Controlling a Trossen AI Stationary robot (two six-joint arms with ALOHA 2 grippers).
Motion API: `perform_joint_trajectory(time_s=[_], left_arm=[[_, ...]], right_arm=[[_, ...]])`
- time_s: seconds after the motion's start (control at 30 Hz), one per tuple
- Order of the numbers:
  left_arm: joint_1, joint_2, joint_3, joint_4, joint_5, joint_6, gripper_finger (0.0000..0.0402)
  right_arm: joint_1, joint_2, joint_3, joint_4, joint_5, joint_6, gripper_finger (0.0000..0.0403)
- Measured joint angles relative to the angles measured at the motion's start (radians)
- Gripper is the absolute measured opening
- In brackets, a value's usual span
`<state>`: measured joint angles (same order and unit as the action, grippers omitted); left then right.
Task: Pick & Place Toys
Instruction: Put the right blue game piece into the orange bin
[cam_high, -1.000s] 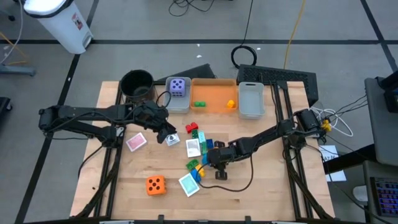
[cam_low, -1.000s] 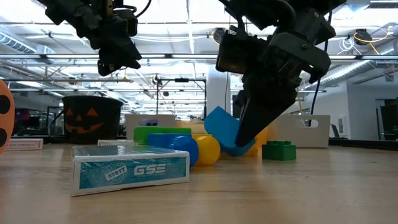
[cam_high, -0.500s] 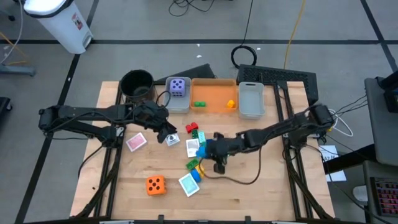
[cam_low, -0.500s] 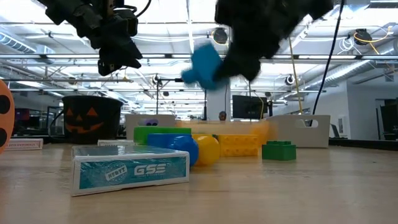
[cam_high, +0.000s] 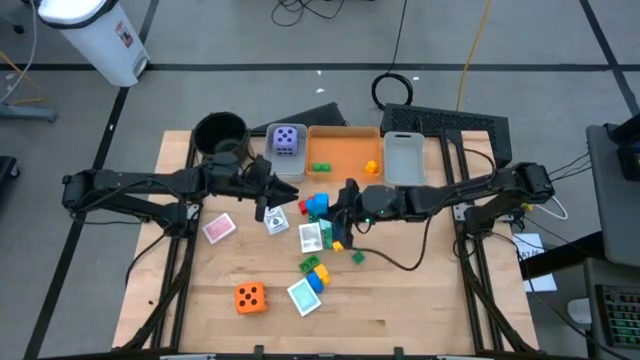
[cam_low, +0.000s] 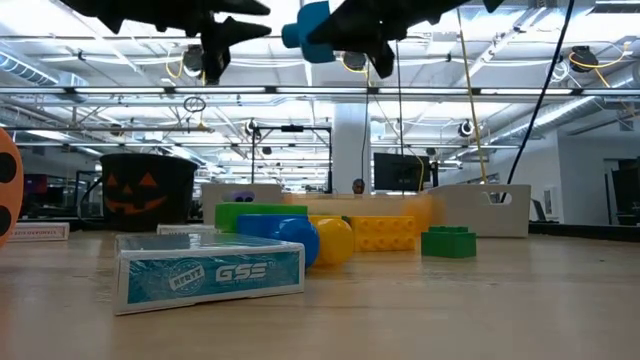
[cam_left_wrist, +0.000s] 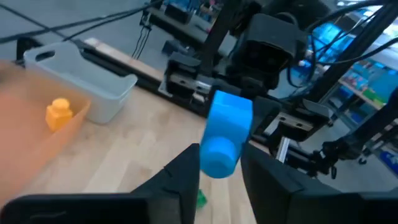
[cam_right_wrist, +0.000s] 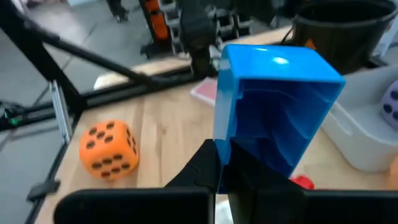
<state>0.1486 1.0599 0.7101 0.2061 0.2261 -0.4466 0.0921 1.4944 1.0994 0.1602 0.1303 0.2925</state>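
The right gripper (cam_high: 322, 208) is near the middle of the high view, and its fingers (cam_right_wrist: 208, 167) pinch a blue brick (cam_right_wrist: 273, 106) by its bottom edge. The brick sticks out past the fingertips, up in the air above the table (cam_high: 420, 300). In the low view it hangs at the top middle. The left gripper (cam_high: 270, 200) rises just left of it with its fingers (cam_left_wrist: 183, 174) a little apart and nothing between them. The orange die (cam_high: 249, 296) sits at the lower left of the high view

two dice (cam_high: 287, 139), three bins (cam_high: 344, 155)
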Motion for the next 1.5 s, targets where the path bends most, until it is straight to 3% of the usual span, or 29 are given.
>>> perform_joint_trajectory(time_s=[0.3,0.47,0.8,1.5], left_arm=[[0.0,0.004,0.0,0.051,-0.013,-0.011,0.0233],[0.0,0.043,0.0,0.113,0.002,-0.016,0.0262],[-0.014,0.138,0.0,0.287,0.058,-0.026,0.0266],[-0.031,0.198,0.001,0.351,0.051,-0.02,0.0259]], right_arm=[[-0.013,0.005,0.0,0.076,-0.004,-0.007,0.0004],[-0.014,0.005,0.0,0.102,-0.004,-0.009,0.0004],[-0.014,0.005,0.0,0.121,-0.004,0.017,0.0004],[-0.034,0.005,0.0,0.167,-0.057,0.036,0.0004]])
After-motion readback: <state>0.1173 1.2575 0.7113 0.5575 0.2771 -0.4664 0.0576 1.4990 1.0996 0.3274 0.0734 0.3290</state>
